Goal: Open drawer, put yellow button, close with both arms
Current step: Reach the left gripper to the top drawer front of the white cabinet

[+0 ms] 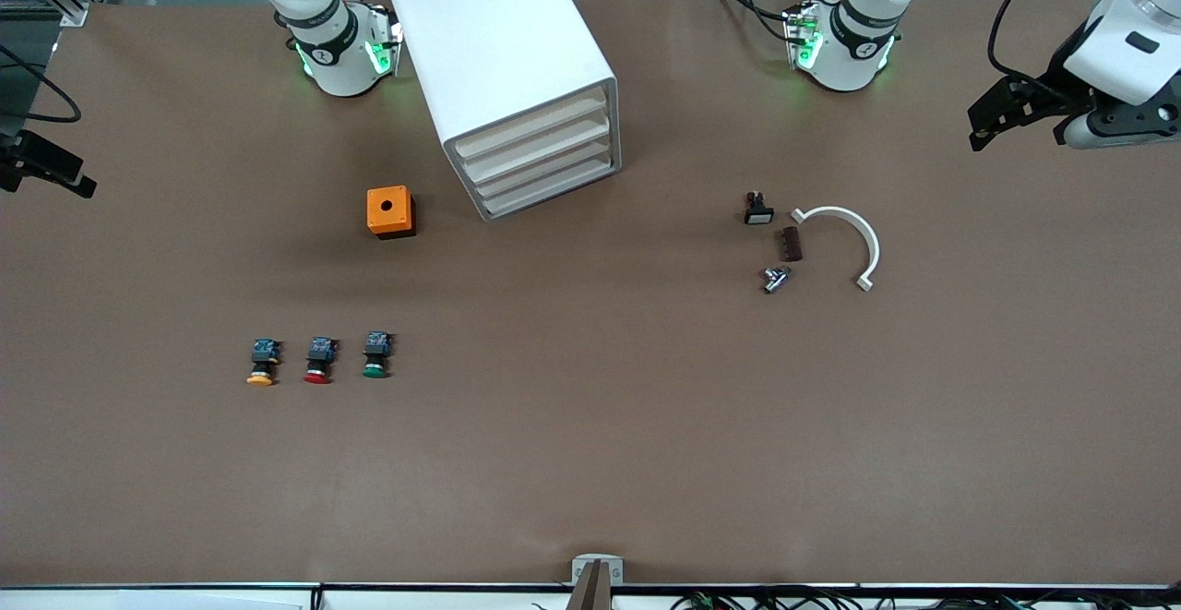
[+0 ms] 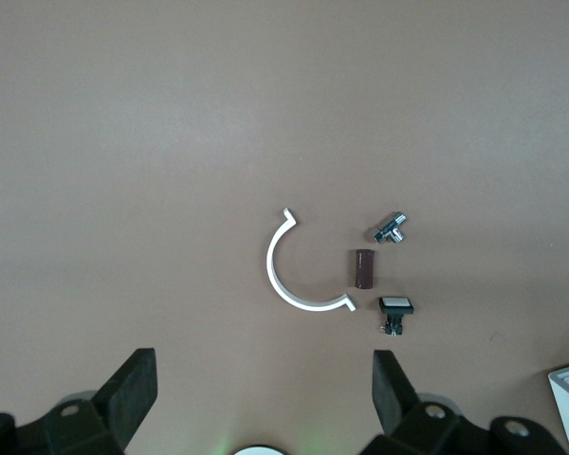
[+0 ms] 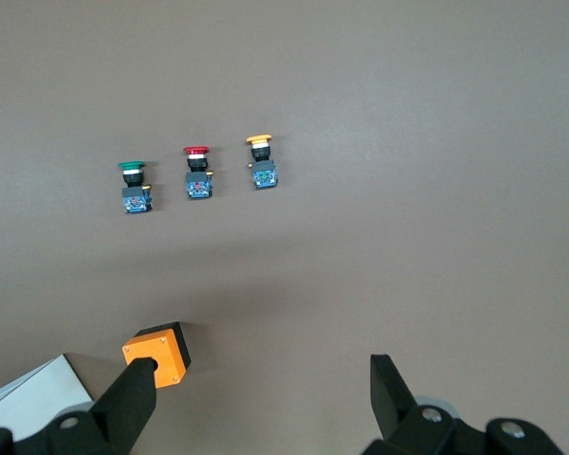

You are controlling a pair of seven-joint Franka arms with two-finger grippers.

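The white cabinet (image 1: 503, 56) stands between the arm bases. Its uppermost drawer (image 1: 533, 123) is shut, as are the three below. The yellow button (image 1: 262, 363) lies on the table toward the right arm's end, beside the red-capped button (image 1: 317, 361) and the green-capped one (image 1: 375, 355). It also shows in the right wrist view (image 3: 262, 161). My right gripper (image 3: 261, 374) is open and empty, high over the table at the right arm's end (image 1: 55, 172). My left gripper (image 2: 264, 370) is open and empty, high over the left arm's end (image 1: 980, 126).
An orange box (image 1: 390, 211) with a round hole sits beside the cabinet, farther from the camera than the buttons. A white curved piece (image 1: 863, 236), a brown block (image 1: 791, 244), a small metal part (image 1: 775, 279) and a small black switch (image 1: 758, 210) lie toward the left arm's end.
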